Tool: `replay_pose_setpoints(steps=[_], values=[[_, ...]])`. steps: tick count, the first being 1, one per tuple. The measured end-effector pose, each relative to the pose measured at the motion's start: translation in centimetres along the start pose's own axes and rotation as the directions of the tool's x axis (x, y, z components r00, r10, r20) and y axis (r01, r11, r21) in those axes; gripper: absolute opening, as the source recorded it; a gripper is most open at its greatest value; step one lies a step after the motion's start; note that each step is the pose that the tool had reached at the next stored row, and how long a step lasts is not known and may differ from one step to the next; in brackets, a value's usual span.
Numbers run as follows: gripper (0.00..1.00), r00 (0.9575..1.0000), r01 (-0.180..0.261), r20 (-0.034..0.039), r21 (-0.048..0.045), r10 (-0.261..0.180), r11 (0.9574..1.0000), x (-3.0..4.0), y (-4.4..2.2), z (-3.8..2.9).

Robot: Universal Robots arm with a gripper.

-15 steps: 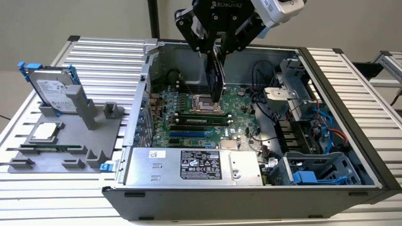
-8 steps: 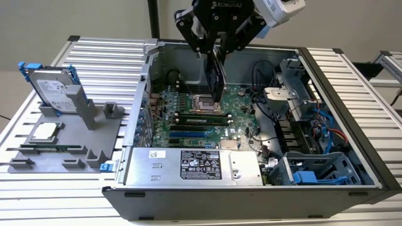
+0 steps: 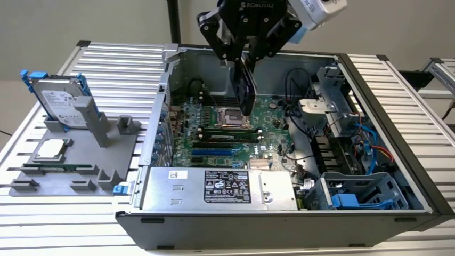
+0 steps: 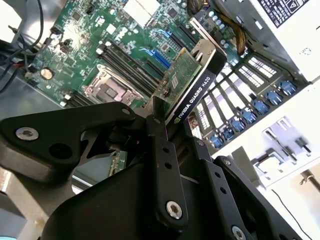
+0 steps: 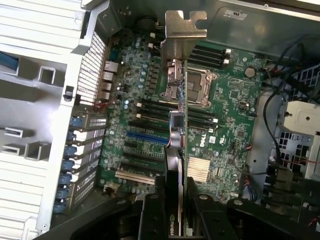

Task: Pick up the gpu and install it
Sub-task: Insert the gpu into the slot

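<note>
**Fig. The gpu (image 3: 246, 88) gripped and hanging inside the open case (image 3: 384, 106), above the motherboard (image 3: 213, 133).**

I see the gripper (image 3: 245, 53) clamped across the card's two faces at the end away from its silver bracket (image 5: 185, 30). The card hangs lengthwise, bracket end lowest. It sits over the processor socket (image 3: 231, 116) near the motherboard's middle, clear of the board and in no slot. The blue expansion slot (image 5: 145, 135) lies nearer the motherboard's edge, by the case's vented wall (image 5: 95, 65). For this carrying step I judge three things matter: a firm, unslipping clamp, the bracket kept off the socket and memory sticks, and the card's contact edge parallel to the slot with the bracket facing the vented wall. The cables (image 3: 291, 85) along the opposite edge could snag a wide swing.
</note>
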State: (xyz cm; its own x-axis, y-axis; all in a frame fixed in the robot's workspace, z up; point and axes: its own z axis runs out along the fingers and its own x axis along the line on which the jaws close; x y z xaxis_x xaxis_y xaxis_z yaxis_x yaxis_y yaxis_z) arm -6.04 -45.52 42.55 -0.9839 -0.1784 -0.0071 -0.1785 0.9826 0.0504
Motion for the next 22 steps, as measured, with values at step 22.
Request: replay_pose_setpoints(steps=[22], values=[[0.0, 0.9905, 0.138, -0.0068, -0.0015, -0.138, 0.9905, 0.0, 0.0, 0.0]])
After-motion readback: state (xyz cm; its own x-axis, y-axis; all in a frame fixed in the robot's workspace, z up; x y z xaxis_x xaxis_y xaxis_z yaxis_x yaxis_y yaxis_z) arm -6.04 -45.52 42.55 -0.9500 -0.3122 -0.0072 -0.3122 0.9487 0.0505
